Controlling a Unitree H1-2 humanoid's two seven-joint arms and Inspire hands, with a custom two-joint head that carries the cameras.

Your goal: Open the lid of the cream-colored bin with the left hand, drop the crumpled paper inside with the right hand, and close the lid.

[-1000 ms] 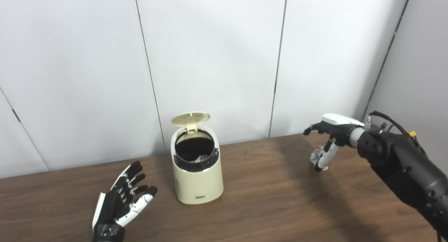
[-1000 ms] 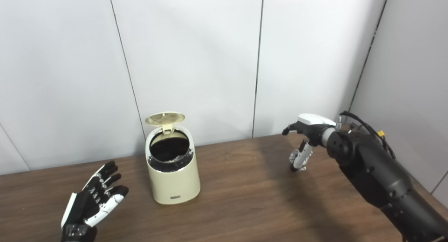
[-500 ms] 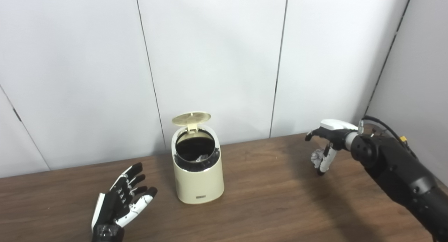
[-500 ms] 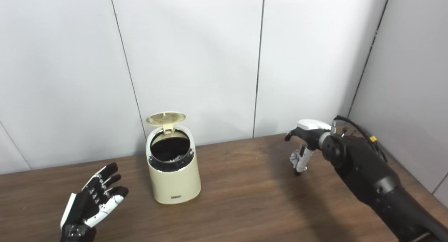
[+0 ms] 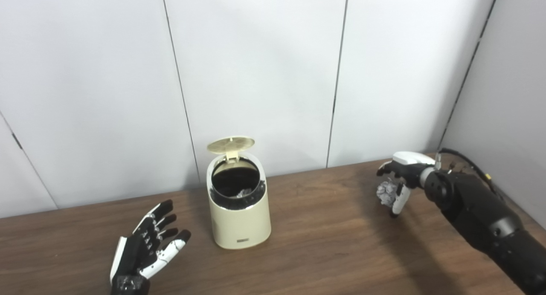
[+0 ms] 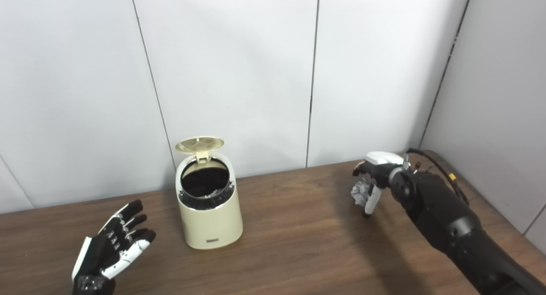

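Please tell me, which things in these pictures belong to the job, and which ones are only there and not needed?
Belong to the job:
- bin, cream-colored
- lid, standing open
- crumpled paper, held in the right hand
- left hand, open and waiting beside the bin

Only there:
- table
- wall panels
- some crumpled bits already inside the bin

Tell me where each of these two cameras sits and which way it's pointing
Left eye view: on the head, looking down and forward at the wooden table and white wall; both arms enter from below.
Right eye view: beside it, slightly rightward, same aim, same arms.
Shared: cream-colored bin with lid up, open left hand, right hand around the crumpled paper.
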